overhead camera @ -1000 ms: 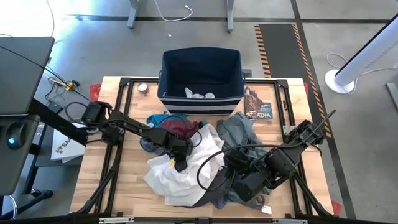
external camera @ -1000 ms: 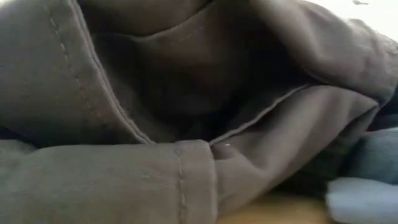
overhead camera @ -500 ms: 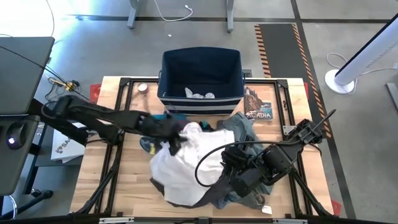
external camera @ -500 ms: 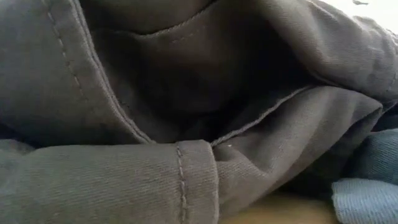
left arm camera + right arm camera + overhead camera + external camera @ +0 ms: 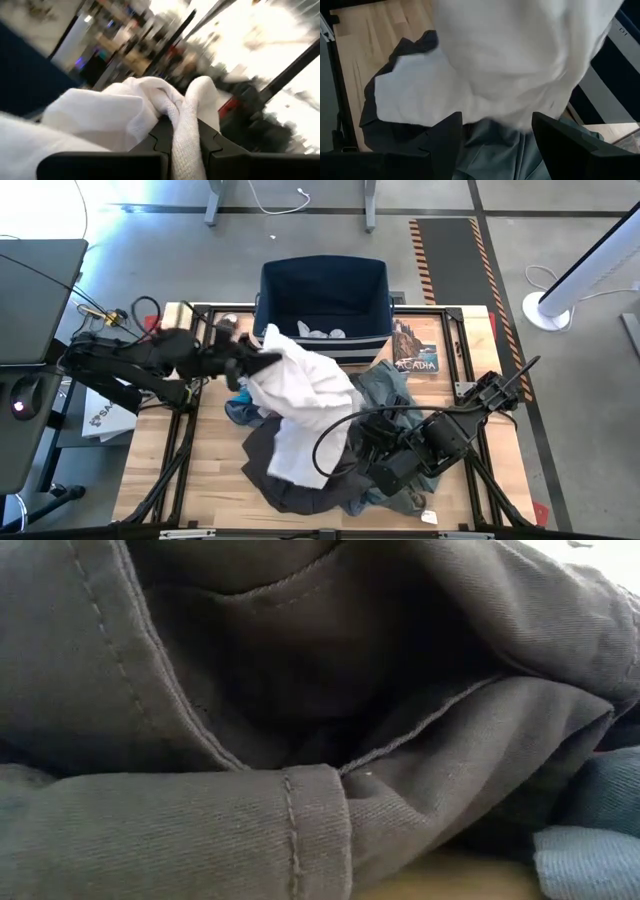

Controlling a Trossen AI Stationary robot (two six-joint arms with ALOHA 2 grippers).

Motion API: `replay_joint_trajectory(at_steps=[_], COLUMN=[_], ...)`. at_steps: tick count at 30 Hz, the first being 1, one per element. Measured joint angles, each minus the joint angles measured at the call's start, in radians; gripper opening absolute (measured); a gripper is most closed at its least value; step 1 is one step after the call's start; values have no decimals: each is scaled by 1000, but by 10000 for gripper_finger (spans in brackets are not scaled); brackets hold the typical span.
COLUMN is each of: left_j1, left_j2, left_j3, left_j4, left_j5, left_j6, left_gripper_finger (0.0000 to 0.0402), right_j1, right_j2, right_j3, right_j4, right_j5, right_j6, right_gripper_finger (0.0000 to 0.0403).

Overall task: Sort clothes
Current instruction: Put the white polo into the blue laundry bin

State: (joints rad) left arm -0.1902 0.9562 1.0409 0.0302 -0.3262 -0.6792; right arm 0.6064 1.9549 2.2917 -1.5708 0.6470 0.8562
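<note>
Since a moment ago the left gripper (image 5: 250,361) has swung back toward the worktop's (image 5: 165,470) far left, just in front of the navy bin (image 5: 323,290), dragging the white garment (image 5: 305,395) with it. Its fingers (image 5: 212,147) are pinched tight on a bunched fold of that cloth, which now hangs in a long drape from the gripper down over the middle of the pile. More of the dark grey-brown trousers (image 5: 285,490) shows at the near edge than before. A bright blue piece (image 5: 240,412) peeks out under the white cloth, and the grey-green shirt (image 5: 385,390) lies to the right of it. The right gripper (image 5: 495,135) hovers well above the pile's right side, fingers spread apart and holding nothing. From table height, trouser fabric (image 5: 250,720) blocks nearly everything; the left wrist view's background is blurred
</note>
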Motion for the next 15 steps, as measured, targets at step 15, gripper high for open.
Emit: replay_joint_trajectory(at_steps=[15], left_j1=[63], left_j2=[37], left_j3=[207], left_j4=[312], left_j5=[-10], left_j6=[94], left_gripper_finger=[21], right_j1=[1], right_j2=[0], right_j3=[0], right_j4=[0], right_j5=[51], right_j6=[128], right_gripper_finger=[238])
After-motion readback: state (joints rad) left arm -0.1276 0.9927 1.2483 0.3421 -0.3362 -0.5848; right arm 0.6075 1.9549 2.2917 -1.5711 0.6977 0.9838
